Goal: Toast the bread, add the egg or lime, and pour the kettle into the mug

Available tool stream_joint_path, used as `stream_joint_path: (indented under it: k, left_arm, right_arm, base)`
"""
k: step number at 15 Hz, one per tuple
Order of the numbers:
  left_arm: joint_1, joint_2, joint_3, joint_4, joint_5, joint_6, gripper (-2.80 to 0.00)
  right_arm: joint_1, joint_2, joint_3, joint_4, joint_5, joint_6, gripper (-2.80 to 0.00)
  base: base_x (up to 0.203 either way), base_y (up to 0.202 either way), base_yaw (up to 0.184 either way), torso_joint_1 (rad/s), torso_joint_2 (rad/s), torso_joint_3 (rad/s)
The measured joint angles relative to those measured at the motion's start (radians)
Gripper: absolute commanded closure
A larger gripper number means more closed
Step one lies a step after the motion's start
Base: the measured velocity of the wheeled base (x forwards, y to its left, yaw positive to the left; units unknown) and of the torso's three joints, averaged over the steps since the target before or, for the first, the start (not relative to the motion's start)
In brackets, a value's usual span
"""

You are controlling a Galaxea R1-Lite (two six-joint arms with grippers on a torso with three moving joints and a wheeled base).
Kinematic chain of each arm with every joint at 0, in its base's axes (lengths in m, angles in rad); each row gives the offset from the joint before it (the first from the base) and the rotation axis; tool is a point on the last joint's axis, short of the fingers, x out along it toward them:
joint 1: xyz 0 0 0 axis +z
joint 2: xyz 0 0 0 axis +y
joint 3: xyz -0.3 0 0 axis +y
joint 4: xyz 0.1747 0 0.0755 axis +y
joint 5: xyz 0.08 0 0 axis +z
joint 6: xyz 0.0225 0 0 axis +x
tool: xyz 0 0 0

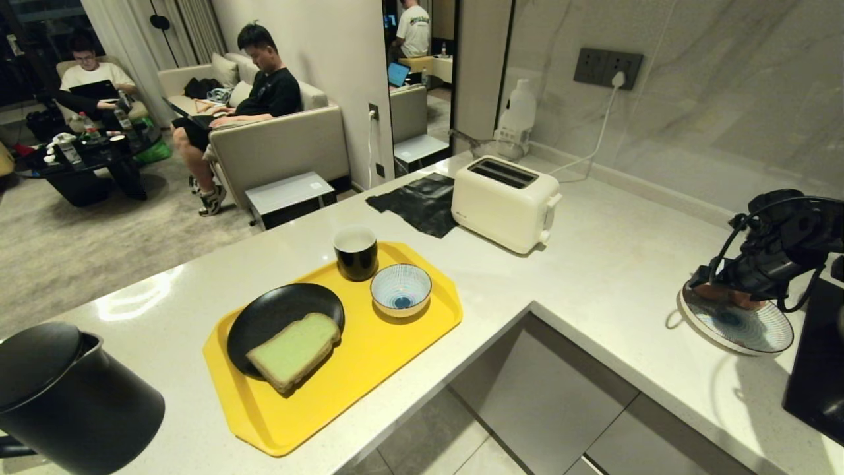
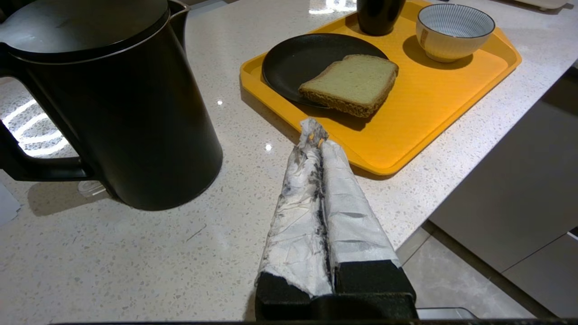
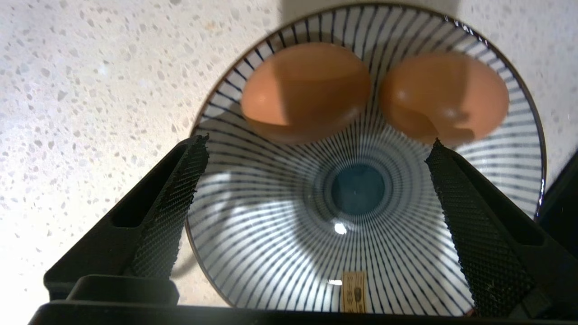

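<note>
Right end effector open, above eggs.

Counter: tray, toaster, kettle

Left tool — crinkled silver-wrapped, right tool — black, cross-hatched

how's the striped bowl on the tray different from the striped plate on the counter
The small blue-and-white striped bowl is deep and narrow; the blue-and-white striped plate is wide and shallow. The bowl stands on the yellow plastic tray and looks empty; the plate lies on the bare counter and holds two brown eggs. Both share radiating stripes and a dark blue centre.
</note>
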Motion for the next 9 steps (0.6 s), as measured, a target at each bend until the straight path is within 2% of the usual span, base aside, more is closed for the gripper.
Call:
stream_joint_path:
  k: [5,9]
  left_arm:
    - [0.0,0.0,0.0,0.0,0.0,0.0,0.0]
    - [0.0,0.0,0.0,0.0,0.0,0.0,0.0]
  right_arm:
    - [-0.002,0.023,-0.001,-0.037,-0.002,-0.073,-2.8]
    - [-0.006,0.032,-0.001,-0.062,0.002,-0.096,-2.8]
  base:
    - [0.0,0.0,0.0,0.0,0.0,0.0]
    - [0.0,0.0,0.0,0.0,0.0,0.0]
